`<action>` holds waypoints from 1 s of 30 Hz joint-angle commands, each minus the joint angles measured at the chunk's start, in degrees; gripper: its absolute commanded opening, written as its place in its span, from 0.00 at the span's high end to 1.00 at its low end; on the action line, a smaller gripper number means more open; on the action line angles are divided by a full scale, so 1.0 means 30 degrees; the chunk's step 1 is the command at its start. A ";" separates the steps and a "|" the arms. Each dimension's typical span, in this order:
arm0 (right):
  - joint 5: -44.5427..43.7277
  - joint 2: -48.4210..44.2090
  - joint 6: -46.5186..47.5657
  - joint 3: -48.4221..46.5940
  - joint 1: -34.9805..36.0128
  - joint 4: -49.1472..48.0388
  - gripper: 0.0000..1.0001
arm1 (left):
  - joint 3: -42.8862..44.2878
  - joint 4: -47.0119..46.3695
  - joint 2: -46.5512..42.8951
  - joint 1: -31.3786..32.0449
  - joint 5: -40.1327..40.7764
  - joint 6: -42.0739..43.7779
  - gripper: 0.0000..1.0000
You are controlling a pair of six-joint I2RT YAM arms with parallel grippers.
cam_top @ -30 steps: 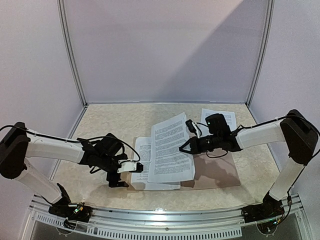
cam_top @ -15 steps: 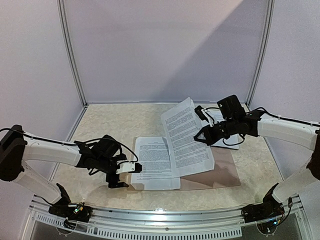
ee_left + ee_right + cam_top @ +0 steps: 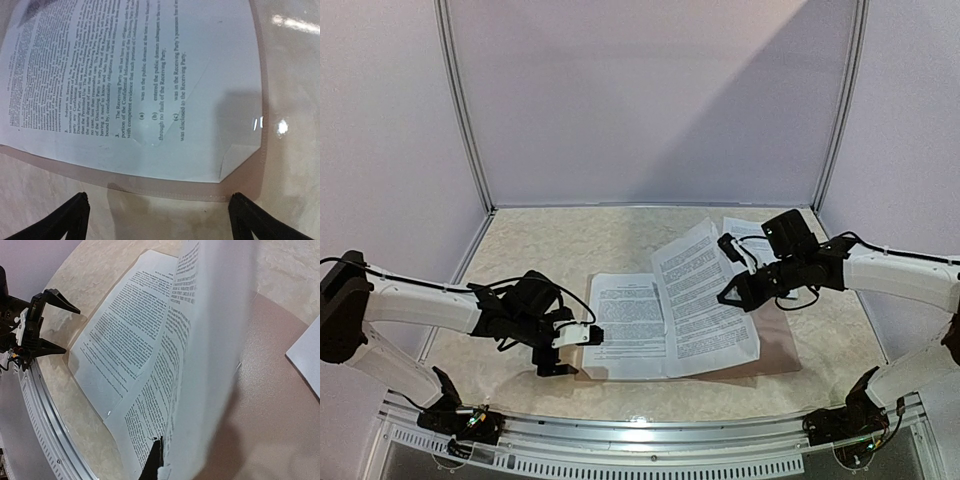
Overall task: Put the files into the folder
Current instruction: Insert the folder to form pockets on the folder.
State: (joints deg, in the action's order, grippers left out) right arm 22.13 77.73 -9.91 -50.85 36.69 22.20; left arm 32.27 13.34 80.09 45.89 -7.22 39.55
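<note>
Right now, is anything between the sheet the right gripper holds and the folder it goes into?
Nothing visible. The right gripper pinches the raised sheet over the open folder, whose right half is bare. A second sheet lies flat on its left half; the left gripper hangs open at the folder's left edge.

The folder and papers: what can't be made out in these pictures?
Folder: top view, sheets cover most of it; its inside is hidden.
Right gripper: right wrist view, the lifted sheet hides all but one dark tip.
Far sheet: top view, partly behind the right arm; print too small to read.
</note>
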 commanded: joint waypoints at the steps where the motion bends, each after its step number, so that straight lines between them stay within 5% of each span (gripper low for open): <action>1: 0.0399 -0.0112 -0.1076 0.0925 0.0003 -0.1796 1.00 | -0.0882 0.0743 0.0324 0.0290 0.1119 0.0235 0.02; 30: 0.1478 0.3901 -0.3020 -0.0153 -0.0030 -0.6885 1.00 | -0.0943 0.0792 0.0313 0.0293 0.0829 0.0235 0.02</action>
State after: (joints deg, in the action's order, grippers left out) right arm 25.63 87.53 -16.88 -48.95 36.69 4.45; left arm 31.81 12.71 79.75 45.93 -7.20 39.40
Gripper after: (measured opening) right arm 0.004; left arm 0.982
